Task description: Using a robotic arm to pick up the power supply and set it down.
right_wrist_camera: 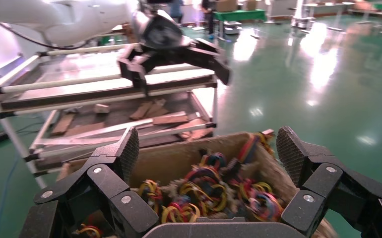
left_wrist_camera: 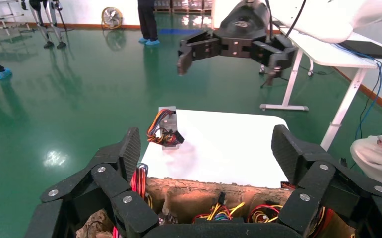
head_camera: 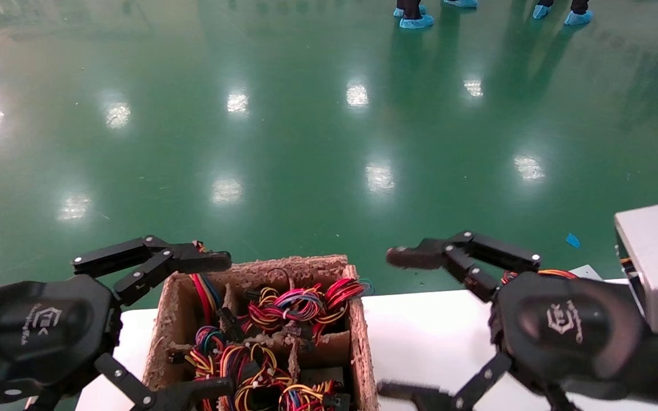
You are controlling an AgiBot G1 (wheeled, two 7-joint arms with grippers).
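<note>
- Glossy green floor fills most of the head view, with ceiling lights mirrored in it and blue shoe covers at the far edge.
- Nearer the robot, a white counter carries a rough cardboard box split by dividers and packed with red, yellow, blue and black wire bundles.
- On the robot's left, the left claw hangs over the box's left part, fingers spread wide, one above the far rim and one low over the near compartments.
- On the robot's right, the right claw hovers above bare counter just beside the box, fingers also wide apart and holding nothing.
- Only the left wrist view shows the power supply plainly: a small grey metal box standing on the far left corner of the counter, well apart from the cardboard box, its coloured wires spilling from the side that faces the camera.
- From the head camera the right arm covers that spot; a little orange wire peeks out above the wrist.
- That same left wrist view catches the right claw farther off, above the counter, plus a white desk beyond.
- Meanwhile the right wrist view looks across the box toward the left claw and a metal rack with wooden scraps, seen nowhere else.
</note>
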